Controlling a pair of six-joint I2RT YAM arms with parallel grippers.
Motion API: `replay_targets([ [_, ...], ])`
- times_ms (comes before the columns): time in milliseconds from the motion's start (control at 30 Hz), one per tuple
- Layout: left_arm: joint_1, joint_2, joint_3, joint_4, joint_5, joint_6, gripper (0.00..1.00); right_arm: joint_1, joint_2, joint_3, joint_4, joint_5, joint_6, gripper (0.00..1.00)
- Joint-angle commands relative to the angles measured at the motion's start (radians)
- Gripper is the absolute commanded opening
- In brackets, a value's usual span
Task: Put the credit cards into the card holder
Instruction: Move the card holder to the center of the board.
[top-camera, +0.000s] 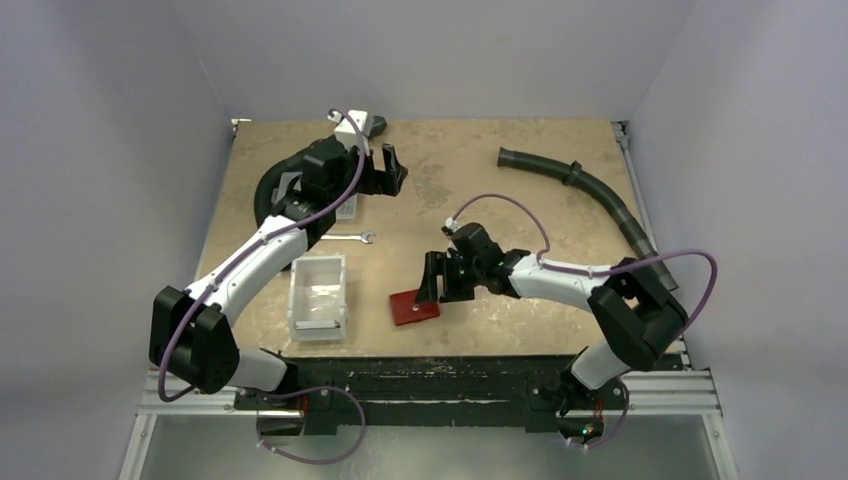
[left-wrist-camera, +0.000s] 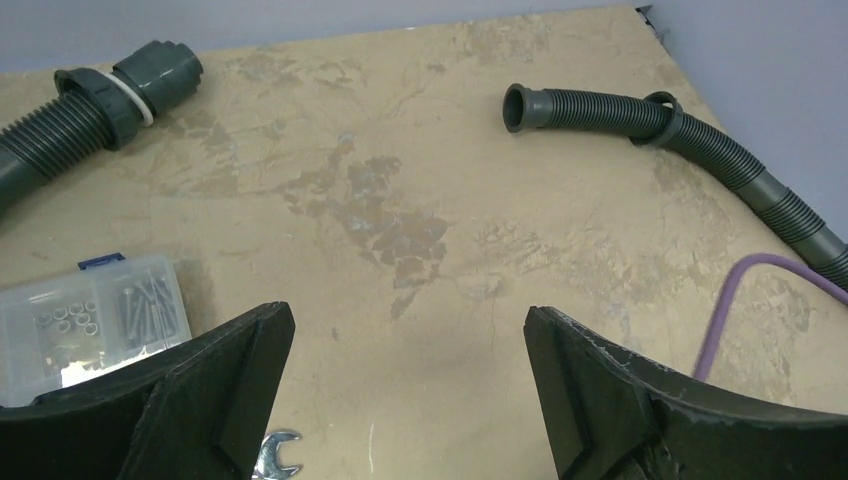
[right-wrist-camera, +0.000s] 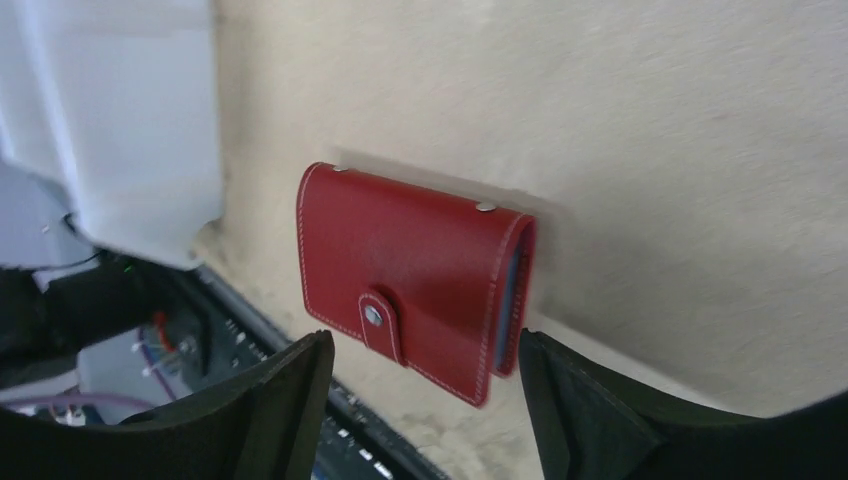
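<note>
The red card holder (top-camera: 413, 306) lies closed and flat near the table's front edge, its snap tab fastened. In the right wrist view it (right-wrist-camera: 410, 270) fills the middle, with a sliver of light blue card (right-wrist-camera: 508, 290) showing at its open side. My right gripper (top-camera: 436, 285) hovers just above it, open and empty, its jaws on either side of the holder's near end (right-wrist-camera: 425, 355). My left gripper (top-camera: 392, 170) is open and empty at the back of the table, over bare tabletop (left-wrist-camera: 408, 330). No loose cards show.
A white rectangular bin (top-camera: 319, 297) stands left of the holder. A clear compartment box (left-wrist-camera: 90, 320) and a small wrench (top-camera: 358, 238) lie near the left arm. Grey corrugated hoses run at the back right (top-camera: 590, 190) and back left (left-wrist-camera: 90, 110).
</note>
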Motion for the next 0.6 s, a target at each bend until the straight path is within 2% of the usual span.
replay_targets([
  [0,-0.005,-0.005,0.057,-0.006,0.000,-0.046,0.95,0.018,-0.140,-0.040,0.098,-0.039,0.096,0.80],
  [100,-0.006,0.011,0.057,-0.082,0.083,-0.132,0.91,0.007,-0.141,0.037,-0.111,0.151,-0.087,0.88],
  [167,-0.005,-0.010,-0.014,-0.095,0.164,-0.208,0.86,-0.024,-0.130,0.043,-0.119,0.155,-0.176,0.88],
  [200,-0.004,-0.028,-0.061,-0.087,0.222,-0.264,0.84,-0.075,-0.121,0.039,-0.096,0.096,-0.225,0.85],
  [267,-0.005,-0.068,-0.147,-0.086,0.338,-0.324,0.78,-0.161,-0.104,0.022,-0.008,-0.117,-0.269,0.77],
  [333,-0.010,-0.119,-0.209,-0.122,0.414,-0.350,0.68,-0.196,-0.067,0.036,0.052,-0.272,-0.289,0.69],
  [433,-0.056,-0.201,-0.252,-0.286,0.390,-0.324,0.65,-0.197,-0.002,0.076,0.072,-0.355,-0.301,0.62],
  [567,-0.199,-0.289,-0.344,-0.413,0.240,-0.378,0.52,-0.197,0.053,0.078,0.140,-0.423,-0.271,0.61],
])
